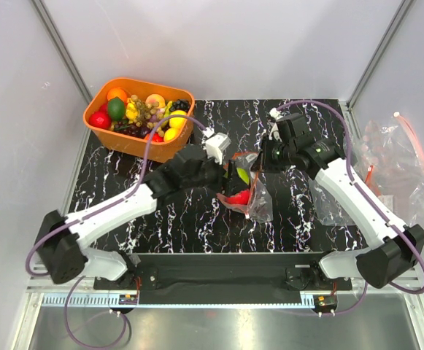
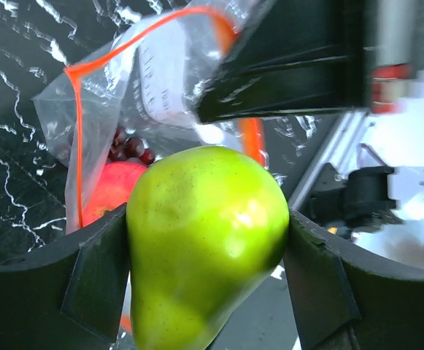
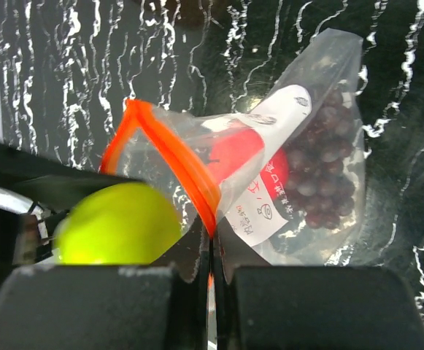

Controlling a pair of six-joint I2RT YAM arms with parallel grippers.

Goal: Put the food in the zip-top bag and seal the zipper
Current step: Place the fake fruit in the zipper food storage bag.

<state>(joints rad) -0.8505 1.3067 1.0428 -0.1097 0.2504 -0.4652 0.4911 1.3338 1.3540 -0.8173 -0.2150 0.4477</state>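
Observation:
My left gripper (image 2: 208, 273) is shut on a glossy green pear (image 2: 208, 240), held just in front of the open mouth of the clear zip-top bag (image 2: 142, 87). The orange-red zipper (image 2: 75, 138) rings that mouth. A red apple (image 2: 109, 191) and dark purple grapes (image 2: 128, 149) lie inside the bag. My right gripper (image 3: 213, 255) is shut on the zipper strip (image 3: 197, 189) and holds the bag's mouth up and open. The right wrist view shows the apple (image 3: 233, 157), grapes (image 3: 325, 175) and pear (image 3: 120, 222). From above, the pear (image 1: 243, 176) sits at the bag (image 1: 255, 200) mouth.
An orange basket (image 1: 135, 144) with several more toy fruits stands at the back left of the black marbled mat. A heap of spare clear bags (image 1: 398, 164) lies off the mat's right edge. White walls close in on the left, back and right.

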